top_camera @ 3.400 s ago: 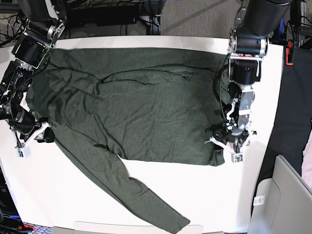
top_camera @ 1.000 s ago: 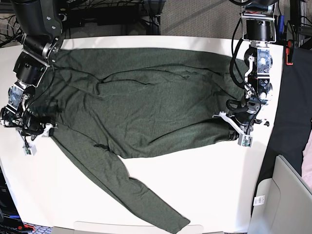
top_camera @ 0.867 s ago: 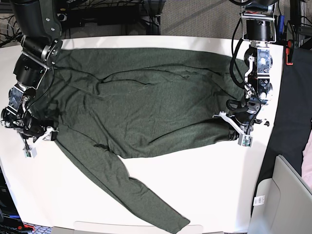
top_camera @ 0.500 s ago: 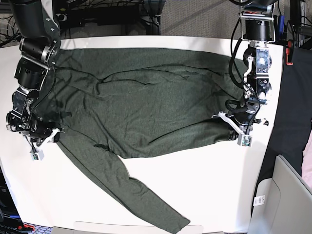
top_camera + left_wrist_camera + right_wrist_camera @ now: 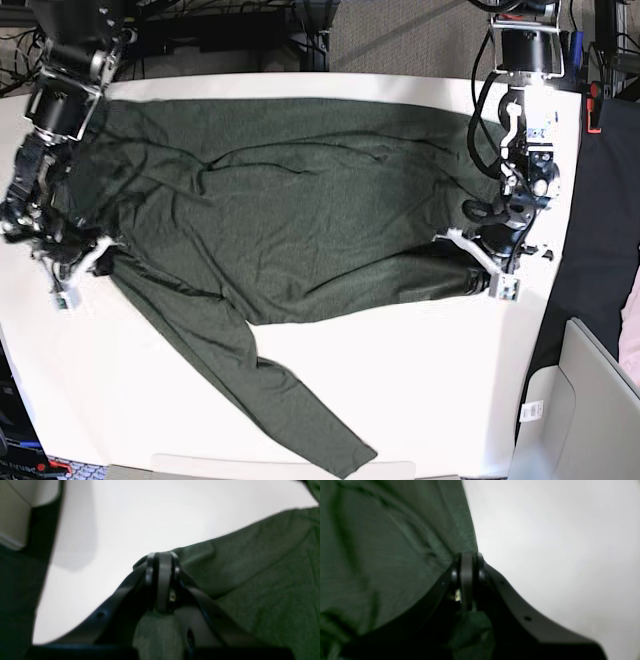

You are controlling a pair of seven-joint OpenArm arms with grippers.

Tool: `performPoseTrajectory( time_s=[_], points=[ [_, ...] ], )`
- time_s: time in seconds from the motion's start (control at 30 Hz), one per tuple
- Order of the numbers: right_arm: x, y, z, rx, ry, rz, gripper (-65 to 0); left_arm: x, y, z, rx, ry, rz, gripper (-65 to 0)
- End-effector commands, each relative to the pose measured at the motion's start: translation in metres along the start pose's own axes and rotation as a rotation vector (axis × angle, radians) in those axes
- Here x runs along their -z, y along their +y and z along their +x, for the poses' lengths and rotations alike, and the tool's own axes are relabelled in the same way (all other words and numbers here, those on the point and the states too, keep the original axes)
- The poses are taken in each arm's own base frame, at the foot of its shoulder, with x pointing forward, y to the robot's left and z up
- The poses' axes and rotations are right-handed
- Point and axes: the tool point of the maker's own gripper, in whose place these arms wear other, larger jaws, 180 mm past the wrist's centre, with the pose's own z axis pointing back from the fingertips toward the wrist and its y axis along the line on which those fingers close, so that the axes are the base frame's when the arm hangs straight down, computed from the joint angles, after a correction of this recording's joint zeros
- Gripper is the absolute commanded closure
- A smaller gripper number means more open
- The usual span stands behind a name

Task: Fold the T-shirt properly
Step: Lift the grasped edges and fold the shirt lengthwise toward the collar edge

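The dark olive-green T-shirt lies spread across the white table, one long sleeve trailing toward the front edge. At the right of the base view, my left gripper is shut on the shirt's corner. In the left wrist view the left gripper has its jaws pressed together with T-shirt fabric bunched behind them. On the left of the base view, my right gripper is shut on the shirt's edge. The right wrist view shows the right gripper pinching the T-shirt hem.
A pale grey bin stands off the table's front right corner. Dark cloth hangs along the right side. Cables and stands crowd the back edge. A red object sits at the far right.
My right gripper has shut on the shirt's left edge and moved down and slightly inward, dragging the sleeve a little left. The left gripper has shut on its corner and risen.
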Motion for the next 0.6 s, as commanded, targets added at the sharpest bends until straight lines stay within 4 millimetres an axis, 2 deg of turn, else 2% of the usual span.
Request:
performPoseTrajectory(
  time_s=[0.0, 0.13, 0.33, 0.57],
  points=[
    [-0.01, 0.001, 0.015, -0.017, -0.054, 0.009, -0.2, -0.004, 0.009, 0.015, 0.005, -0.048, 0.02, -0.1],
    [-0.038, -0.01, -0.004, 0.033, -0.062, -0.003, -0.2, -0.016, 0.017, 0.003, -0.004, -0.033, 0.044, -0.1],
    [-0.08, -0.022, -0.027, 0.097, -0.07, -0.032, -0.2, -0.039, 0.025, -0.001, 0.001, -0.045, 0.074, -0.1],
    [-0.115, -0.032, -0.037, 0.107, -0.113, -0.061, -0.2, -0.049, 0.022, -0.012, 0.007, -0.025, 0.071, -0.1]
  ],
)
